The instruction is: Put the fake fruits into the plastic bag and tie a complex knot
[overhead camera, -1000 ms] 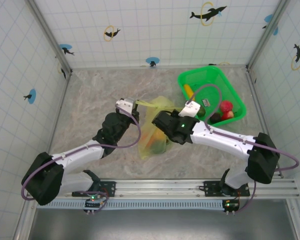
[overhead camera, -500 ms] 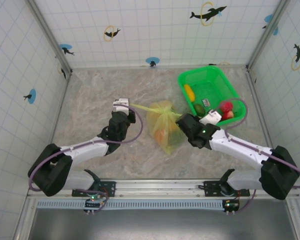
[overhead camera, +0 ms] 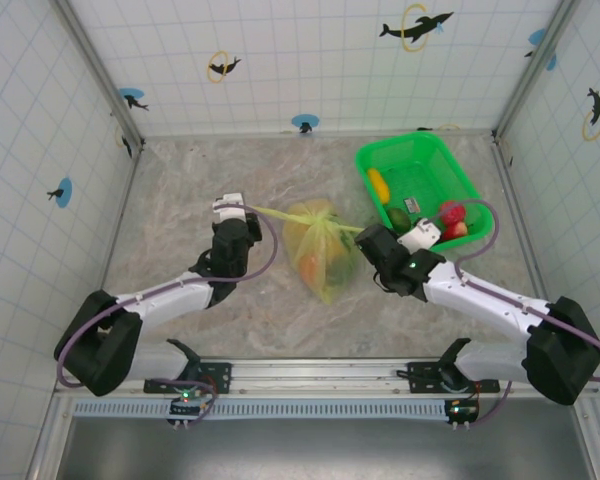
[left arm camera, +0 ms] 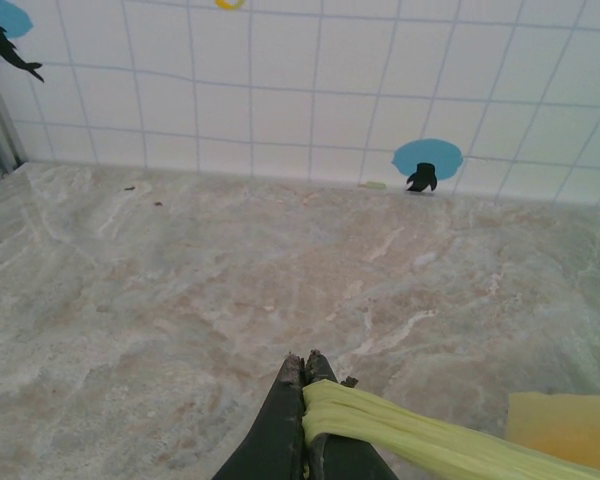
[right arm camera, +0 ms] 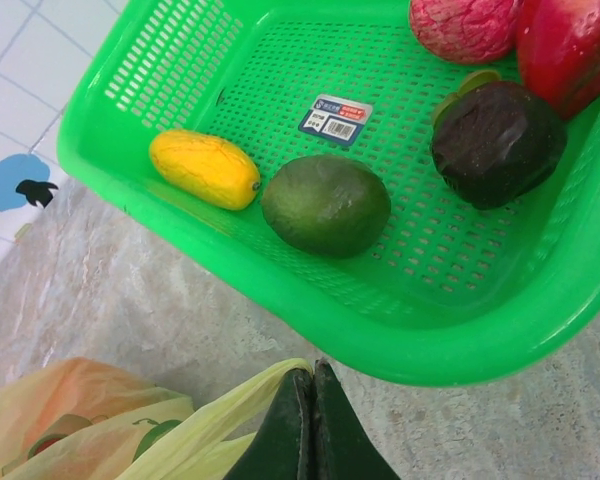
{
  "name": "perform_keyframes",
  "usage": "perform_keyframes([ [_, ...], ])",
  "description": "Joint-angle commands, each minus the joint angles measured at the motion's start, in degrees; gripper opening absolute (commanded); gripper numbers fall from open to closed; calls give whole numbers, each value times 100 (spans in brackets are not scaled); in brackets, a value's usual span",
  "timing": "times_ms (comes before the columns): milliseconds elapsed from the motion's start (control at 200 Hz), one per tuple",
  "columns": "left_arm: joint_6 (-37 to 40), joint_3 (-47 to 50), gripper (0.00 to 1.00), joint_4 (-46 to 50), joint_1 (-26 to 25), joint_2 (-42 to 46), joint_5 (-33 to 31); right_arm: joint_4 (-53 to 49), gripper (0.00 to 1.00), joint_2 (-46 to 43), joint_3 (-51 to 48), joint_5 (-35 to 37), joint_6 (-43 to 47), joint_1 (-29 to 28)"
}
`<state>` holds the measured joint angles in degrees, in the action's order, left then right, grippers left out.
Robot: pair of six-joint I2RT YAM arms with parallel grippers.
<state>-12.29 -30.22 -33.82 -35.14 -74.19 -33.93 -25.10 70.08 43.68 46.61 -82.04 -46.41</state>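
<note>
Robotics test cell in a laboratory setting. Bench enclosed on three sides by white gridded wall panels [overhead camera: 310,60] bearing dolphin marker stickers [overhead camera: 416,25], with metal corner posts [overhead camera: 100,70]. Marble-patterned tabletop [overhead camera: 180,180]. Two cabled robot arms, left arm [overhead camera: 170,295] and right arm [overhead camera: 480,295], bolted to an aluminium rail [overhead camera: 330,375] at the near edge.

One plastic bag [overhead camera: 320,250], thin translucent pale yellow film, crinkled, soft sheen; its handle strip [left arm camera: 430,440] bunched into fine lengthwise folds. One tray [right arm camera: 280,270], bright green moulded plastic, perforated mesh walls and floor, glossy rim; inside it a label [right arm camera: 335,119] of flat printed paper. Plastic fruit: yellow fruit [right arm camera: 205,168], waxy, faintly pebbled; green fruit [right arm camera: 326,204], smooth, dull sheen; blackish fruit [right arm camera: 497,143], wrinkled, glossy; red fruit [right arm camera: 570,45], smooth, shiny. The table [left arm camera: 180,300], marble-patterned, matt. The wall [left arm camera: 280,100], white, grid-printed, smooth.
</note>
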Motion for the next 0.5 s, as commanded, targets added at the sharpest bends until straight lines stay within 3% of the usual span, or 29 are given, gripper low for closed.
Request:
perform_keyframes([
  [0, -265, -47, 0, -224, 571, 277, -1737, -1449, 0, -158, -286, 1067, -261, 469],
  [100, -265, -60, 0, -237, 602, 298, -1741, -1195, 0, -189, -362, 933, -91, 510],
  [295, -86, 10, 0, -540, 619, 271, -953, 782, 0, -195, -594, -81, 1636, 448],
  [495, 53, -112, 0, -436, 595, 113, 158, 1488, 0, -11, -467, 144, 2494, -11],
])
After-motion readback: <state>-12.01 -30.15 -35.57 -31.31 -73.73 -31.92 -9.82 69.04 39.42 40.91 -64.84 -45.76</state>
